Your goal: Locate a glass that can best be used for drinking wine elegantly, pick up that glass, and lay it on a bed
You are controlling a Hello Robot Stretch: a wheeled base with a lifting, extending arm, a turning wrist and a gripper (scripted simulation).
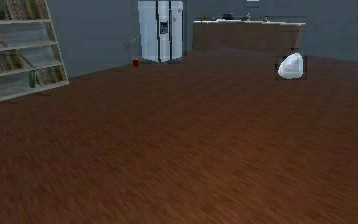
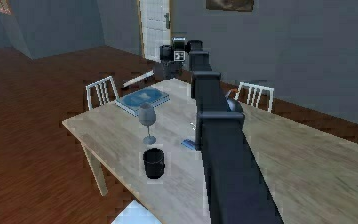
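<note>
**Arm stretching over a wooden table, with the wine glass standing beside it**

The dark arm (image 2: 222, 135) is reaching across the table (image 2: 307, 150). Its gripper (image 2: 167, 53) is hanging out toward the far side, in front of a white door (image 2: 153, 22), and I cannot tell whether it is grasping anything. The wine glass (image 2: 149, 120) is standing upright on the tabletop, just left of the arm, between a flat blue thing (image 2: 142, 98) and a dark cup (image 2: 153, 163).

The arm (image 2: 227, 140) is a dark, square-section bar built of stepped telescoping segments. It is widest at the lower edge of the frame and narrows toward the upper centre. Its top faces read lighter grey. The far end carries white square tags (image 2: 177, 57) with black marks, beside the dark, boxy hand (image 2: 168, 50).
</note>
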